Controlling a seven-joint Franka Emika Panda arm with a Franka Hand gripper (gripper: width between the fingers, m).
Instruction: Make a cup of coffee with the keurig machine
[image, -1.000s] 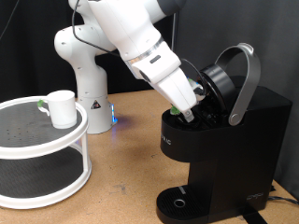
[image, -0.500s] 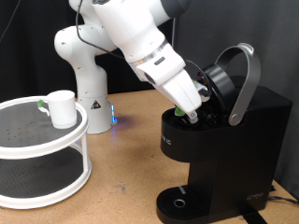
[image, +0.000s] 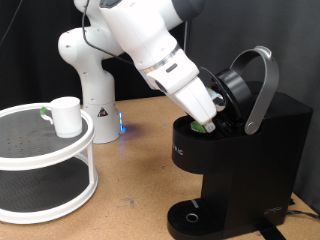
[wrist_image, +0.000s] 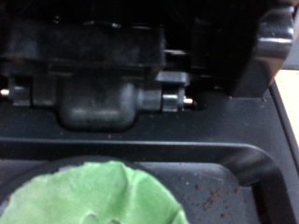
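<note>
This looks like a robotics lab, not a kitchen. A white robot arm (image: 150, 45) is bolted by its base (image: 95, 95) straight onto a plain brown table (image: 140, 170), with a small blue light glowing at the foot of it. Behind everything hangs a dark curtain-like backdrop, the sort used to screen off a test cell. The household bits seem staged: a black coffee maker (image: 240, 150) with its lid up, and a white two-tier round stand (image: 45, 160) carrying a white cup (image: 66, 115). A cable trails off the table edge beside the machine.
</note>
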